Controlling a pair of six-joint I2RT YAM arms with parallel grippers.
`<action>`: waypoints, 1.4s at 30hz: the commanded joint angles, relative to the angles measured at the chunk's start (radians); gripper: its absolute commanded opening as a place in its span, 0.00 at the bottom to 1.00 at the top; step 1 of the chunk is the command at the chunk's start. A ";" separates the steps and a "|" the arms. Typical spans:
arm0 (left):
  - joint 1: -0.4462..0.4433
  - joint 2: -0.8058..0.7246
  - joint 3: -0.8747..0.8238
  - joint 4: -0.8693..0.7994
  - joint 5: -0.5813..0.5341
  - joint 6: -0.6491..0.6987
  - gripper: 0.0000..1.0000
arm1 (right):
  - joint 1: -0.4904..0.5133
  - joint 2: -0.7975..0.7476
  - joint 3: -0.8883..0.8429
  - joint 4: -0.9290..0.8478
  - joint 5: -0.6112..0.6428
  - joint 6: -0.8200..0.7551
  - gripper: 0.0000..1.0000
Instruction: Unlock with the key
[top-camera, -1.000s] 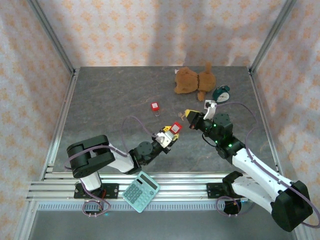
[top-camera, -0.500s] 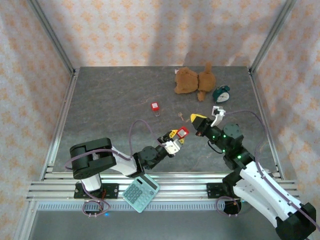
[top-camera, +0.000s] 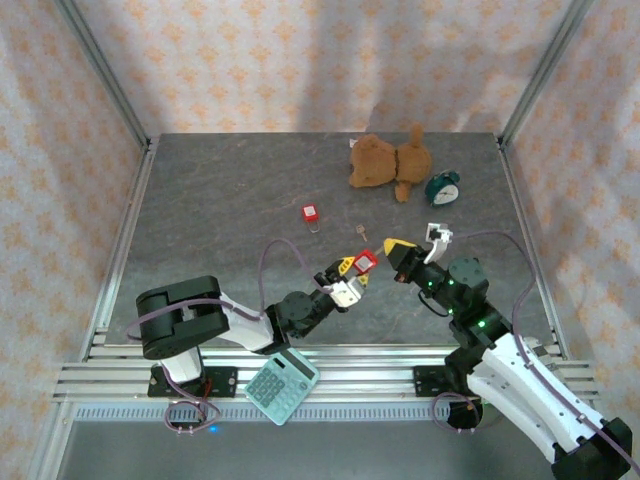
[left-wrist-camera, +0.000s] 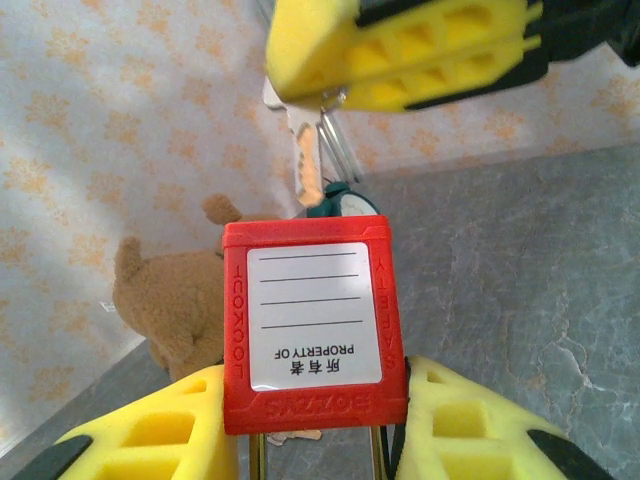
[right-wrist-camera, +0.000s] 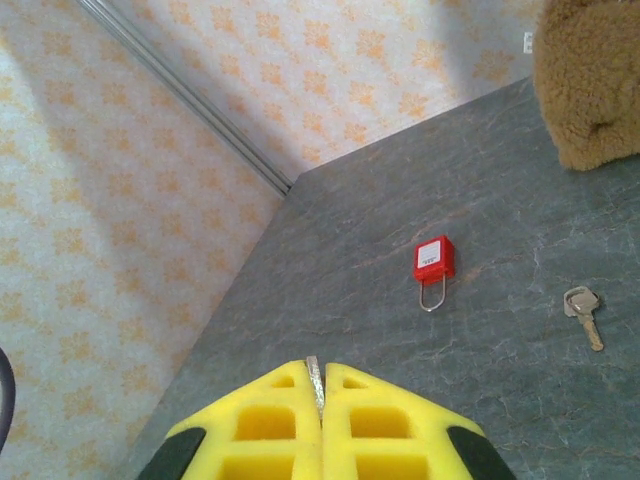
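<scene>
The left gripper (left-wrist-camera: 315, 445), part-closed, clamps the red plastic padlock (left-wrist-camera: 315, 320) above the grey table (top-camera: 220, 200), near-middle. The right gripper (right-wrist-camera: 322, 420), pinched shut, holds the thin silver key (left-wrist-camera: 307, 165) just right of it. Slight misalignment could skid the key aside.

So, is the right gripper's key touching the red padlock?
Apart. Left wrist view shows a gap between the tip of the key and the top of the padlock.
</scene>
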 joint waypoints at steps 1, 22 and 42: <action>-0.013 -0.035 0.022 0.057 -0.014 0.004 0.26 | -0.004 0.005 -0.017 0.034 -0.020 0.010 0.04; -0.011 -0.192 -0.012 -0.496 -0.156 -0.259 0.28 | -0.080 0.011 0.058 -0.068 0.180 -0.007 0.03; 0.148 -0.144 0.316 -1.524 0.248 -0.571 0.24 | -0.105 0.040 0.017 0.007 0.119 0.022 0.03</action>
